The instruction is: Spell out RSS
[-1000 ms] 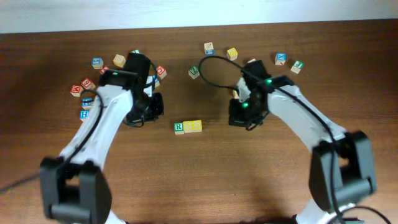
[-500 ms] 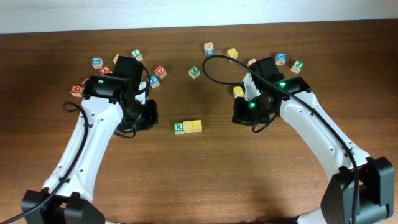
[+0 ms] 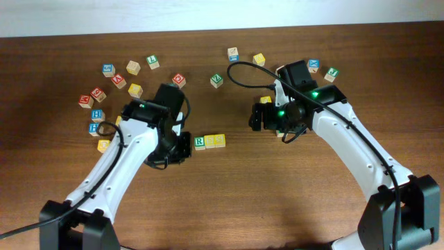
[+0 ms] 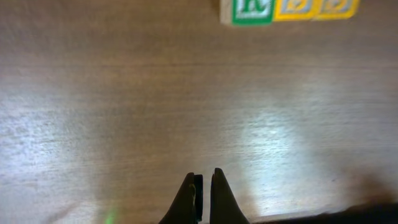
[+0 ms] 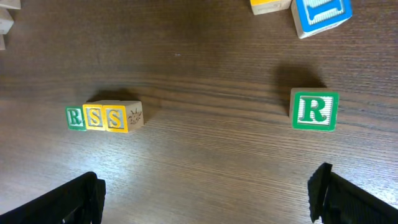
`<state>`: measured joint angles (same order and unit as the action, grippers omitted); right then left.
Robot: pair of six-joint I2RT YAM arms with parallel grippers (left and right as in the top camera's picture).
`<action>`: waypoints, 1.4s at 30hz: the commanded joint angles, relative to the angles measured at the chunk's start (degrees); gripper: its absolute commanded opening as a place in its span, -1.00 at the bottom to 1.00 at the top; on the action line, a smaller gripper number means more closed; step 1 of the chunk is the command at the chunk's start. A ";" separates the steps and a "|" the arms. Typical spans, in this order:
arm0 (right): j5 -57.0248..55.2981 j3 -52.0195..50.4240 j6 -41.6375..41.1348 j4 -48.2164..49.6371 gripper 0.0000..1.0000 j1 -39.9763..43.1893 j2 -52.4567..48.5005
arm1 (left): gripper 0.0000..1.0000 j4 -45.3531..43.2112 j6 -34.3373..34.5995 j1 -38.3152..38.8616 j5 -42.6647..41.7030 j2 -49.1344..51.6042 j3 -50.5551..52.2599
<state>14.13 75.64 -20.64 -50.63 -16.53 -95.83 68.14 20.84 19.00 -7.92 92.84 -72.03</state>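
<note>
Three small cubes stand touching in a row at mid-table, reading RSS: a green R cube (image 3: pixel 200 142) (image 5: pixel 75 117) (image 4: pixel 252 9), then two yellow S cubes (image 3: pixel 210 141) (image 3: pixel 219 140) (image 5: pixel 94 117) (image 5: pixel 115 117). My left gripper (image 3: pixel 182 146) (image 4: pixel 204 177) is shut and holds nothing; it hovers just left of the row without touching it. Over bare wood right of the row, my right gripper (image 3: pixel 258 119) (image 5: pixel 208 186) is wide open, with nothing between its fingers.
A second green R cube (image 5: pixel 314 110) lies near the right gripper, with a blue cube (image 5: pixel 320 14) beyond it. Several loose cubes are scattered at the back left (image 3: pixel 114 80) and along the back (image 3: pixel 233 53) (image 3: pixel 313 65). A yellow cube (image 3: pixel 266 101) sits beside the right arm.
My left arm has drawn back toward me, bringing its shut gripper up beside the R cube. The right gripper has gone from shut to wide open and risen slightly.
</note>
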 commanded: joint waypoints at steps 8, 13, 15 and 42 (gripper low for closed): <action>-1.31 0.46 0.26 0.11 0.97 0.11 -0.46 | -1.00 -0.42 1.01 0.13 0.17 -0.70 2.36; -1.31 0.46 0.26 0.11 0.97 0.11 -0.44 | -1.00 -0.57 1.01 1.92 0.26 -0.70 2.58; -1.31 0.46 0.26 0.11 0.97 0.11 -0.46 | -1.00 -1.25 1.27 2.93 0.26 -0.70 2.60; -1.33 0.46 0.26 0.57 0.97 0.11 -0.46 | -1.00 -5.70 5.44 3.52 0.17 -0.70 8.37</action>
<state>13.47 75.64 -20.62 -50.28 -16.53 -95.85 62.63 25.41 22.39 -7.92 92.84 -64.23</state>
